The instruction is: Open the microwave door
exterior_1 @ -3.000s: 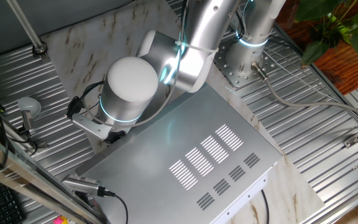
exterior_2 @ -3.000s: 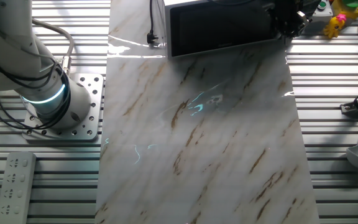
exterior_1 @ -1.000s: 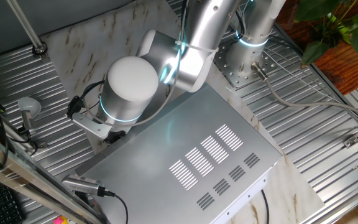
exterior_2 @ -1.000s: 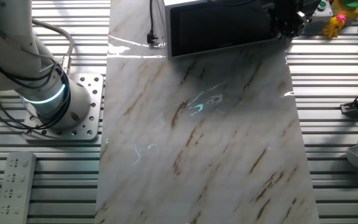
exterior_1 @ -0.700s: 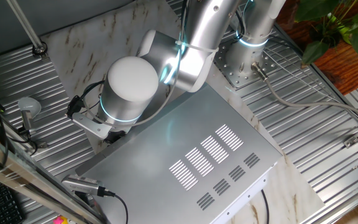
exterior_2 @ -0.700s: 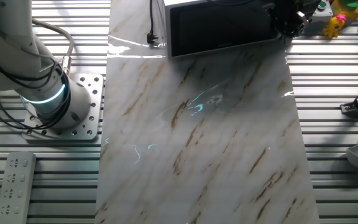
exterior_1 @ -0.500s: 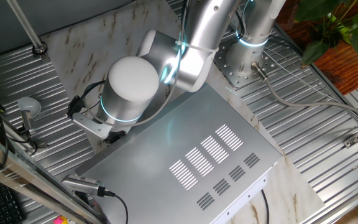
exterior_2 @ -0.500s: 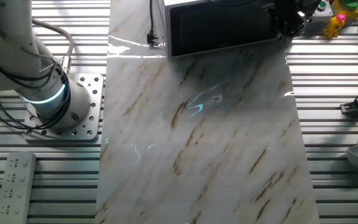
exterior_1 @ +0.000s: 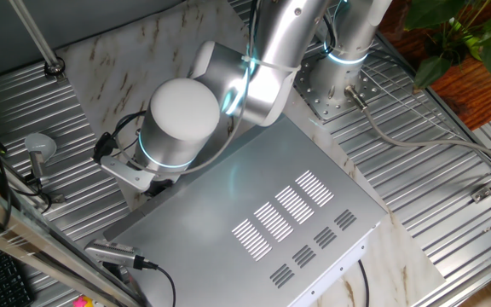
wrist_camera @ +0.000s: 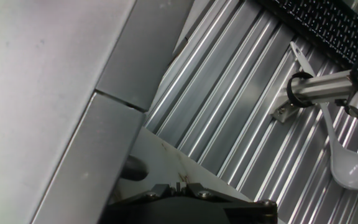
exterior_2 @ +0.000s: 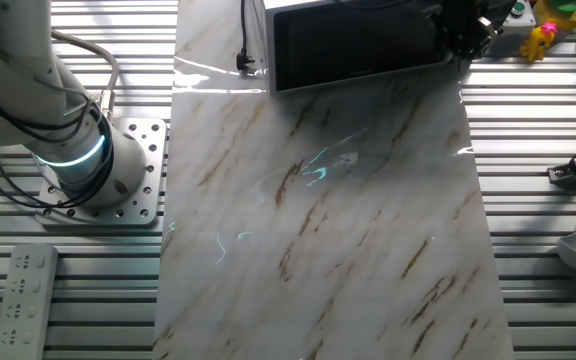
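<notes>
The microwave (exterior_1: 262, 213) is a big silver box with vent slots on top, standing on a marble board. The microwave door (exterior_2: 353, 45) is a black glassy panel that lies flush with the front. In the other fixed view my gripper (exterior_2: 461, 30) is a dark shape at the door's right edge. In the one fixed view the arm's wrist (exterior_1: 181, 119) hides the gripper at the box's front corner. In the hand view the microwave's grey side (wrist_camera: 55, 106) fills the left, and my gripper (wrist_camera: 176, 186) sits at the bottom with its fingers close together and nothing between them.
A white ladle (wrist_camera: 353, 168) and a clamped rod (wrist_camera: 328, 87) lie on the ribbed table beside the gripper, with a keyboard (wrist_camera: 328, 18) beyond. A power plug (exterior_2: 246, 62) lies left of the door, a yellow toy (exterior_2: 543, 40) to its right and a power strip near the robot base (exterior_2: 78, 160).
</notes>
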`<action>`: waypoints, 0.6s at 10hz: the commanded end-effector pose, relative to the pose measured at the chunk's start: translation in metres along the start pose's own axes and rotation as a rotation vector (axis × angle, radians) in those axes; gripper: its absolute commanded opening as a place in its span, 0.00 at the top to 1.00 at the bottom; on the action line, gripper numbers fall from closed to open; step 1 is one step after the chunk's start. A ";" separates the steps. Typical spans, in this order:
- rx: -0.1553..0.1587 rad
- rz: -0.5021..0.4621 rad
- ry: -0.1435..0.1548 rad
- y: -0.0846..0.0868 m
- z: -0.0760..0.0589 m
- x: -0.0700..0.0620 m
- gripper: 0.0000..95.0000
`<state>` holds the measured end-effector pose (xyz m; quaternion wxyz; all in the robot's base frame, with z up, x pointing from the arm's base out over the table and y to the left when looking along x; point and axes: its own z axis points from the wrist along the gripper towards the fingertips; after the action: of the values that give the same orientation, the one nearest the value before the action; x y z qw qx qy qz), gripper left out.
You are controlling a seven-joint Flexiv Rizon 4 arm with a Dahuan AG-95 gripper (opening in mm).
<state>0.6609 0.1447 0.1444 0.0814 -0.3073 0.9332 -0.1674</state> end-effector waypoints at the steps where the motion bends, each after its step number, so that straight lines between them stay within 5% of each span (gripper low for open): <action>1: -0.009 0.021 -0.008 0.020 0.004 -0.003 1.00; 6: -0.001 0.000 -0.002 0.020 0.004 -0.003 1.00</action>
<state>0.6638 0.1444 0.1435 0.0815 -0.3083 0.9332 -0.1655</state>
